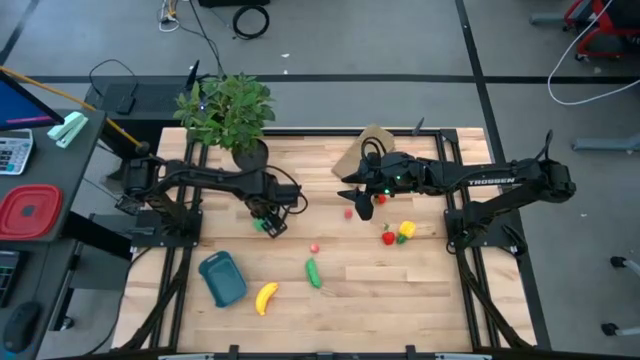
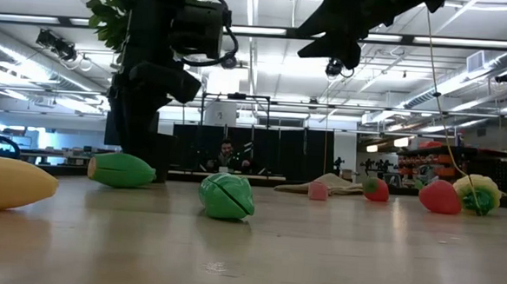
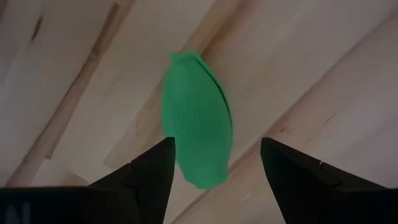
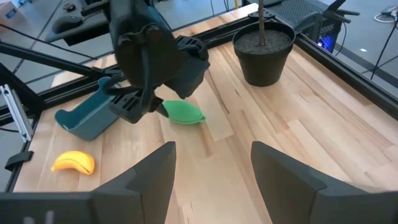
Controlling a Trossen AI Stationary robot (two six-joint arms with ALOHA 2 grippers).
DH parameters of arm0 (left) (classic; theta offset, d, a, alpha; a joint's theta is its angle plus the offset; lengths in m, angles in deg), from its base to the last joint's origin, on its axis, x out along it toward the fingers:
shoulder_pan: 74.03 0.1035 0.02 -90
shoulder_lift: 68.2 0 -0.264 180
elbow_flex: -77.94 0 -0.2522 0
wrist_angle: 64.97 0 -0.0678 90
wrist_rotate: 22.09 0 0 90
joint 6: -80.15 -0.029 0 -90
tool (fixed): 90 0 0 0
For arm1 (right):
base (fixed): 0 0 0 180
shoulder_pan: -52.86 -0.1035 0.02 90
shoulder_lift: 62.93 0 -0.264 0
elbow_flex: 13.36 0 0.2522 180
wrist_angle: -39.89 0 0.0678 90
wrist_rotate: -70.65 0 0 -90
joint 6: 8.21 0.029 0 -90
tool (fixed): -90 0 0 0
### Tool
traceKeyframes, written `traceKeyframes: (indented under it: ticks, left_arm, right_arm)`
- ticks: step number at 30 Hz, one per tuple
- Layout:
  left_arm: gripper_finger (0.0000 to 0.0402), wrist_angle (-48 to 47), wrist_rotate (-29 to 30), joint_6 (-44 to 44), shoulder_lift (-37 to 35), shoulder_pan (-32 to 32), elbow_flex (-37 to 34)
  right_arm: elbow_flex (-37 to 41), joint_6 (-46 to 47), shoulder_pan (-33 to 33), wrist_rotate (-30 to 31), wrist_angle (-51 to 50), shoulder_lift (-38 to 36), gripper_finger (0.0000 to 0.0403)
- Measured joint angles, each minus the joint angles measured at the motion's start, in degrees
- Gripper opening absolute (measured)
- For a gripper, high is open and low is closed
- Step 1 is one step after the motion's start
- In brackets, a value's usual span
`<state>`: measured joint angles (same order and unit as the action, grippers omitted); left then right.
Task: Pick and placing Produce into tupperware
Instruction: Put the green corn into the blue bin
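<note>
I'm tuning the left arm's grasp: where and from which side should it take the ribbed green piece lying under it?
Grip the ribbed green piece across its narrow middle, coming straight down from above. It lies flat on the table, long and leaf-shaped with tapered ends, so the short axis probably fits best. The left gripper hangs over it with jaws open, straddling one end.

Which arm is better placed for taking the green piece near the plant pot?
The left. Its claw is open directly over the green piece, one finger on each side. The right claw is across the table.
</note>
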<state>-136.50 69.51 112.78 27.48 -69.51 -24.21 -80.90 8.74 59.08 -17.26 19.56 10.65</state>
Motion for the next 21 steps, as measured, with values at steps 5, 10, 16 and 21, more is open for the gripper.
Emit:
traceKeyframes:
  ticks: [5, 10, 16, 21]
  left_arm:
    - [0.0243, 0.7, 0.0, 0.1, 0.0, -0.3, -2.3]
    - [0.0246, 4.7, 0.0, 0.2, 0.0, 0.2, -8.1]
    - [0.0240, 9.7, 0.0, -0.4, -0.1, 0.1, -10.7]
    - [0.0241, 11.3, 0.0, -1.7, -0.1, 0.9, -10.9]
  right_arm:
    - [0.0, 0.0, 0.0, 0.0, -0.1, 0.0, 0.0220]
    - [0.0, 0.0, 0.0, 0.0, -0.1, 0.0, 0.0220]
    - [0.0, 0.0, 0.0, 0.0, 0.0, 0.0, 0.0220]
    - [0.0, 0.0, 0.0, 2.3, 0.0, 0.0, 0.0220]
